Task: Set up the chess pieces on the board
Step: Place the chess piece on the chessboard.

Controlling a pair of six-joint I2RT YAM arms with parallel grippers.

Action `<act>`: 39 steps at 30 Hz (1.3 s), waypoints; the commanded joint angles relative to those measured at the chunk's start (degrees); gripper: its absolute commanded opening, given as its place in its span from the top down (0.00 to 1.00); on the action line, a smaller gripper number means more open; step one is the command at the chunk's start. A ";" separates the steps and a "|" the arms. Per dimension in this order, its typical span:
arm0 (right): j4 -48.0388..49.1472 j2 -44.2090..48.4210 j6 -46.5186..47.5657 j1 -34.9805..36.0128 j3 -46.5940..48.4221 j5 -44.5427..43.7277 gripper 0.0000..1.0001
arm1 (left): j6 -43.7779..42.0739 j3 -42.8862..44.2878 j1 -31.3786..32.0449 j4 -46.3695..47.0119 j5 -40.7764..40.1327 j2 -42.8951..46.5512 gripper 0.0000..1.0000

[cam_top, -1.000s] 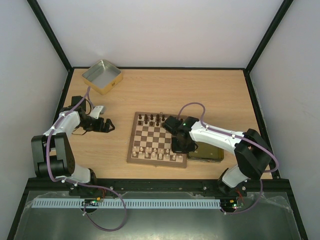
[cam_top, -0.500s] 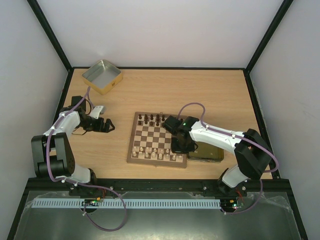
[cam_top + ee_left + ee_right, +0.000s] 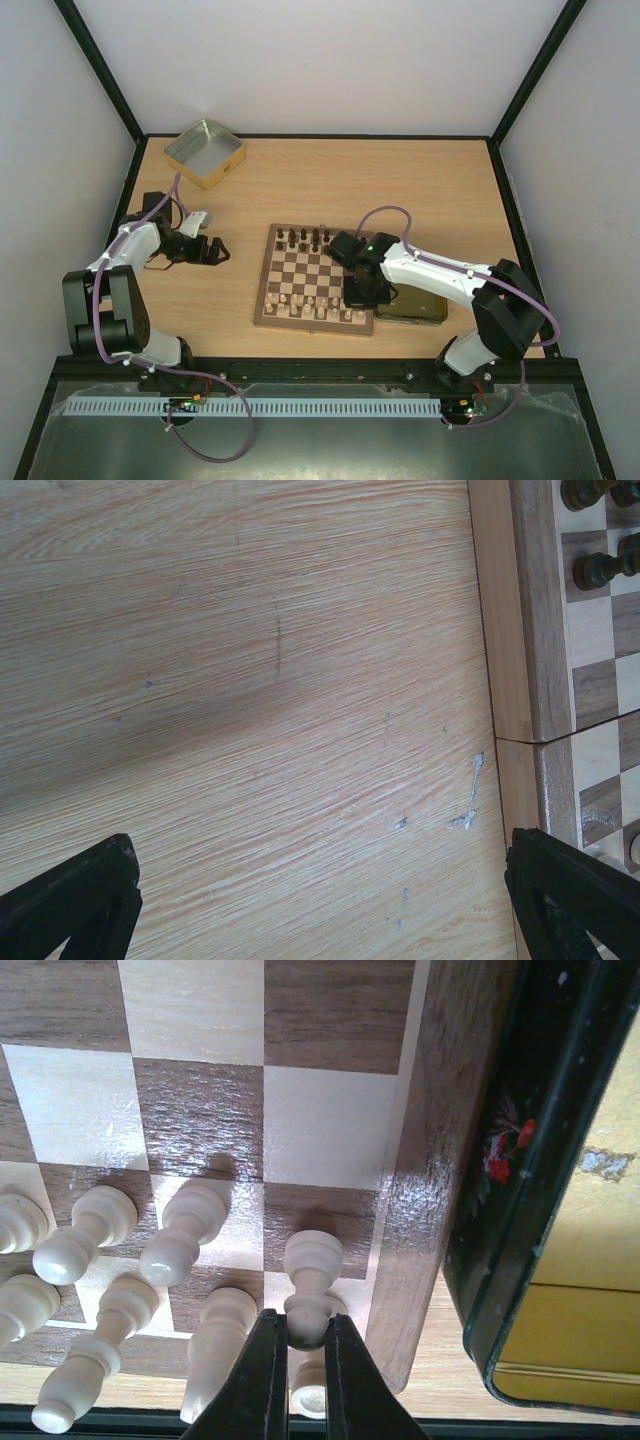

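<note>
- Right gripper (image 3: pixel 305 1338) — black fingers pinch the round head of a cream turned-wood pawn (image 3: pixel 313 1260), upright on the edge file.
- Glossy checkered board (image 3: pixel 330 1130), dark tin (image 3: pixel 500 1210) just beside.
- Left gripper (image 3: pixel 320 910) spread wide over grained table (image 3: pixel 250 680).

Right hand (image 3: pixel 305 1332) pinched shut, arm reaching forward; left hand (image 3: pixel 320 860) open, held low

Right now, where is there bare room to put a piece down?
Free: the board's middle rows, between dark pieces and cream pieces; the table behind it. Crowded: its near right corner, where the right gripper pinches a pawn beside the dark tin.
</note>
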State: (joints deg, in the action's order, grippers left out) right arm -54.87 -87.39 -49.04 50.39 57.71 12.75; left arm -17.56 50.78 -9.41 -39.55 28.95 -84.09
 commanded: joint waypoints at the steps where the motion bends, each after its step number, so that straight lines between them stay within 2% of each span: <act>1: -2.75 1.43 0.68 0.30 1.38 -0.21 0.98 | -0.38 1.41 -0.43 -1.06 0.65 0.71 0.01; 8: -1.80 0.63 0.78 0.37 1.12 -0.03 0.96 | -0.37 1.40 -0.43 -1.06 0.66 0.82 0.01; 18: -1.55 -1.62 1.79 0.31 2.56 -0.42 0.81 | -0.37 1.42 -0.52 -1.06 0.72 0.77 0.01; 39: -2.09 -0.99 2.28 0.25 1.11 -1.43 0.82 | -0.47 1.51 -0.61 -1.14 0.85 0.28 0.01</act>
State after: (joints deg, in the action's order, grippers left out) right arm -55.20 -89.19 -47.13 50.39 59.81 12.08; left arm -17.56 50.78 -9.67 -39.57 28.97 -84.09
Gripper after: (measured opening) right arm 0.184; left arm 0.993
